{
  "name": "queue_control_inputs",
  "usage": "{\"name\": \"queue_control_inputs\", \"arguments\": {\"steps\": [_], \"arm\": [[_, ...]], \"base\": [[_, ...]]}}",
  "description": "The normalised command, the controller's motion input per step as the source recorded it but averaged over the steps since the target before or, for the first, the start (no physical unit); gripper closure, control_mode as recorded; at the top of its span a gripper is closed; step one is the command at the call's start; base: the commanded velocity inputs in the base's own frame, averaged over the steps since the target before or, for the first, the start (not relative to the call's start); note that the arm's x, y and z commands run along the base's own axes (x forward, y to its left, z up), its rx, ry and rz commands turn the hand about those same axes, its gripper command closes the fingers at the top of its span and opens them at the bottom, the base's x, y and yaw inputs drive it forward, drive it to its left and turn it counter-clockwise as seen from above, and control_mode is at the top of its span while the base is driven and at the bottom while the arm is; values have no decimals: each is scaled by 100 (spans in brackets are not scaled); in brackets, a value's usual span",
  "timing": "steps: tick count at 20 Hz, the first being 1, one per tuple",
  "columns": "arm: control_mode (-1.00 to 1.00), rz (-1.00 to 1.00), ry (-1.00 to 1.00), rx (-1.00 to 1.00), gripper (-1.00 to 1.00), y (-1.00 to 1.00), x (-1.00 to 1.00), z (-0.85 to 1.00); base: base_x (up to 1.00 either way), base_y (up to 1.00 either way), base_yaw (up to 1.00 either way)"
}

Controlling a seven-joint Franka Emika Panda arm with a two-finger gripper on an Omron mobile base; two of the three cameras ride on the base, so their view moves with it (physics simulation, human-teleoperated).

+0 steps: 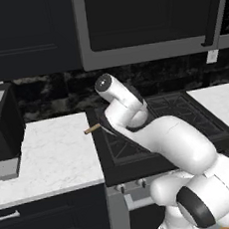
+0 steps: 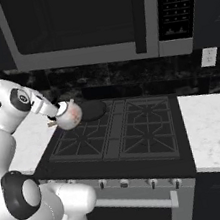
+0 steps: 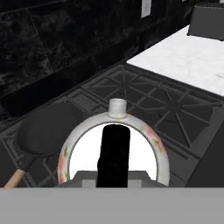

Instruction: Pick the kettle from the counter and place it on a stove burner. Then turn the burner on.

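Right base view: the kettle (image 2: 69, 114) hangs at the end of the arm, clear of the cooktop (image 2: 120, 130), above its left edge.
Claw state: the claw (image 2: 61, 110) is pressed together on the kettle's black handle (image 3: 113, 153); in the hand view the handle runs straight up the middle of the round body.
Kettle position: lifted off the desk (image 1: 45, 149), carried in the air, not touching any grate.
Key relation: measured from the kettle, the front-left burner (image 2: 79, 140) lies below and a little toward the front of the cooktop; the coming move looks like a short drop with a small shift forward.
Kettle axis: the spout (image 3: 117, 107) points away from the claw toward the far side of the cooktop, and the handle's arch lines up with it.
Neighbour: a dark pan (image 2: 92, 110) sits on the back-left burner, just behind the kettle; its wooden handle (image 1: 92, 129) sticks out toward the desk.
Risk, as a judgement: setting down too far back would bump the pan, so the kettle should come forward before it lowers.
Step in hand: carrying, with placing and the burner knob not yet done.
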Motion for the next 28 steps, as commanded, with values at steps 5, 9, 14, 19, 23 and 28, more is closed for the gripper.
{"name": "queue_control_inputs", "arguments": {"steps": [5,9,14,19,23,28], "arm": [[-100,1,20,18,100,-61,32,-18],[-100,0,8,8,100,-8,6,-21],[-100,0,1,2,100,10,0,-43],[-100,0,-5,2,100,0,10,-27],[-100,0,-6,0,100,0,22,-28],[-100,0,-1,0,100,3,16,-37]], "base": [[0,0,0],[0,0,0],[0,0,0],[0,0,0],[0,0,0],[0,0,0]]}}
